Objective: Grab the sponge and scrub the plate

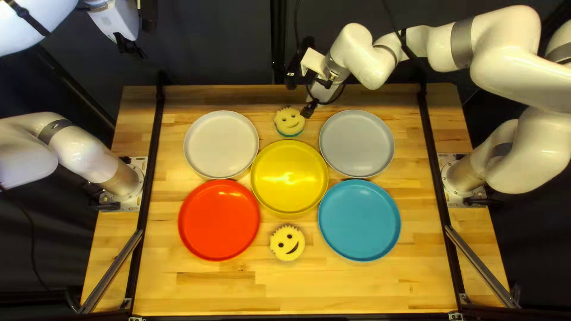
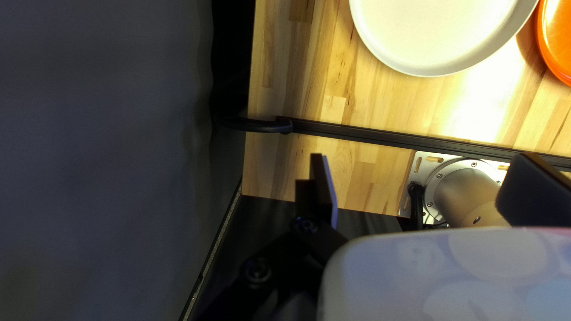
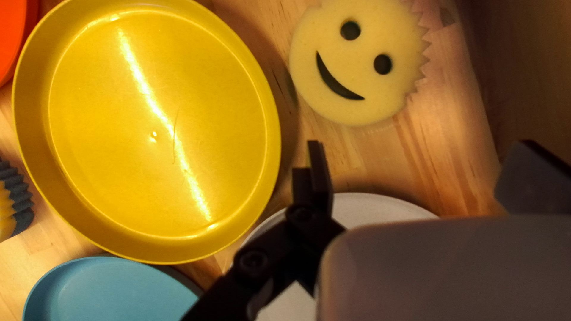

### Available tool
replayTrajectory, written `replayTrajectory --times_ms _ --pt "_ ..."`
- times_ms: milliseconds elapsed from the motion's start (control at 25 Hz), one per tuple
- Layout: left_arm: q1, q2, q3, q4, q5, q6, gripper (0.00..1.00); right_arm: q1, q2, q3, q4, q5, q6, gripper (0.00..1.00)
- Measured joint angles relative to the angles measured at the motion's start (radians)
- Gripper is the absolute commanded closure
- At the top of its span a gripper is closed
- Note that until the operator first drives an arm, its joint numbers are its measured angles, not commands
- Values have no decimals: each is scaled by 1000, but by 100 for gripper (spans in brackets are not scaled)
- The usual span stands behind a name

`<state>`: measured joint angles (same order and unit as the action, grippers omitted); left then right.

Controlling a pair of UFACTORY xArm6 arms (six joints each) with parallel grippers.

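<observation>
My right gripper [image 1: 308, 92] hangs over the table's far edge in the top left view, close to the far smiley sponge [image 1: 289, 121], which lies between the white plate [image 1: 221, 144] and grey plate [image 1: 357, 144]. The right wrist view shows that sponge [image 3: 360, 65] ahead of my right gripper [image 3: 410, 172], whose fingers stand wide apart with nothing between them. A second smiley sponge [image 1: 287, 243] lies nearer, below the yellow plate [image 1: 289, 176]. My left gripper [image 1: 132, 49] is raised beyond the table's far left; in its wrist view the gripper [image 2: 416, 190] is open and holds nothing.
The red plate [image 1: 219, 220] and blue plate [image 1: 359, 220] flank the nearer sponge. Black rails [image 1: 153, 160] run along both sides of the table, beside the arm bases. A dark curtain [image 1: 220, 41] hangs behind the far edge.
</observation>
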<state>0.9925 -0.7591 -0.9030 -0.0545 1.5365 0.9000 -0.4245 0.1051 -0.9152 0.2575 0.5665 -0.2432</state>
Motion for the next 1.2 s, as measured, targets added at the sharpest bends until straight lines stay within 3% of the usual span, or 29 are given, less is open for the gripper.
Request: replayTrajectory --times_ms 440,1200 --pt "0 0 0 0 0 0 0 -52 172 -104 132 2 -189 0" --pt "0 0 0 0 0 0 0 -55 344 -235 191 -8 -274 0"
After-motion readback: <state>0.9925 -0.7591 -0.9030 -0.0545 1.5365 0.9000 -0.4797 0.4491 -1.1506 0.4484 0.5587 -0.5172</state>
